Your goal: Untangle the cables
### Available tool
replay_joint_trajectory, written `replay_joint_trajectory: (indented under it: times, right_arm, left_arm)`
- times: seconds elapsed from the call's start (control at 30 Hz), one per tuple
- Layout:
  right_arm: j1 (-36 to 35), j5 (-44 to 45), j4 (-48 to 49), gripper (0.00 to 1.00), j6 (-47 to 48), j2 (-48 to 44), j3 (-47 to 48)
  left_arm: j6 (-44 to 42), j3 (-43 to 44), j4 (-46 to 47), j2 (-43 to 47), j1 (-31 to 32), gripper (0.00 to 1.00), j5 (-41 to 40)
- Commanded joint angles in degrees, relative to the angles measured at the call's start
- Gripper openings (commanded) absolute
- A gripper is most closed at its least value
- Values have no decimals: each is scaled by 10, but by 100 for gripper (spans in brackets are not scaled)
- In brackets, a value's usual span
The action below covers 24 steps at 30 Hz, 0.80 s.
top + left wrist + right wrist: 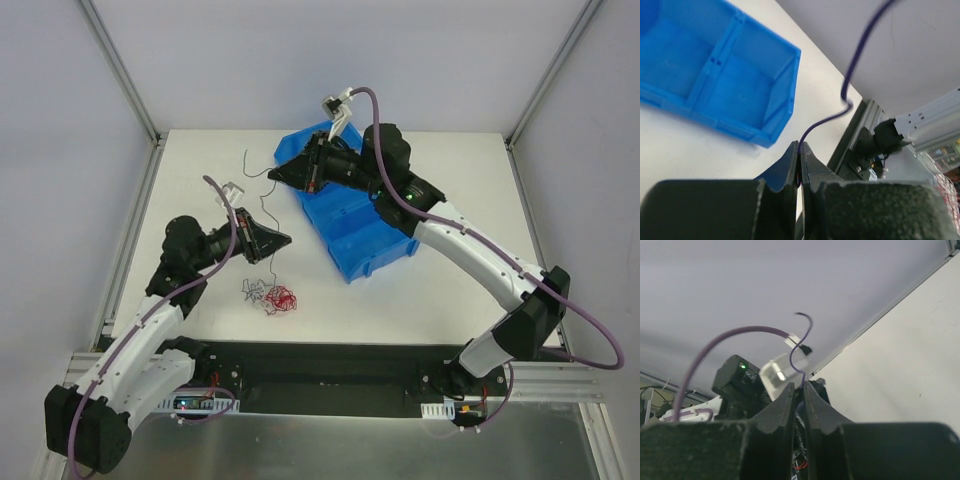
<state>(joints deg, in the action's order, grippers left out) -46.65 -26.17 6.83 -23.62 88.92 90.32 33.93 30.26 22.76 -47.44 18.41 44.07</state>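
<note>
Wrist and top views show left gripper and right gripper each pinching the dark cable.

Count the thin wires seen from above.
3: dark wire between left pincer and right pincer; red tangle and white tangle side by side on the table; more may hide within.

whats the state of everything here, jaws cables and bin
left gripper: jaws shut on the dark cable
right gripper: jaws almost closed on the same cable, thin slit
dark cable: held up between both grippers
red cable: curly bundle lying on the table
white cable: curly bundle beside the red one
blue bin: upright, visible compartments empty
</note>
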Motion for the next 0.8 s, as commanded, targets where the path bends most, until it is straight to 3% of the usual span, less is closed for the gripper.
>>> replay_joint_trajectory:
  times: [0.0, 0.2, 0.3, 0.43, 0.53, 0.67, 0.77]
  right_arm:
    - [0, -1, -15, 23, 15, 24, 40]
    - [2, -32, -31, 51, 59, 59, 41]
    - [0, -69, 32, 61, 88, 58, -3]
    - [-8, -44, 173, 72, 118, 41, -98]
    - [-22, -46, 272, 76, 124, 47, -142]
    - [-51, -47, 299, 76, 124, 86, -125]
    - [-68, -10, 300, 67, 103, 121, -111]
  left_arm:
    - [-93, 103, -152, 59, 3, 0, -99]
    - [-99, 194, -248, 103, 2, 0, -214]
    - [-75, 234, -290, 92, 3, 0, -265]
    - [-52, 283, -320, 69, 2, 0, -301]
    - [-48, 312, -329, 48, 2, 0, -307]
    - [-41, 339, -332, 31, 2, 0, -304]
    - [-44, 360, -332, 24, 2, 0, -304]
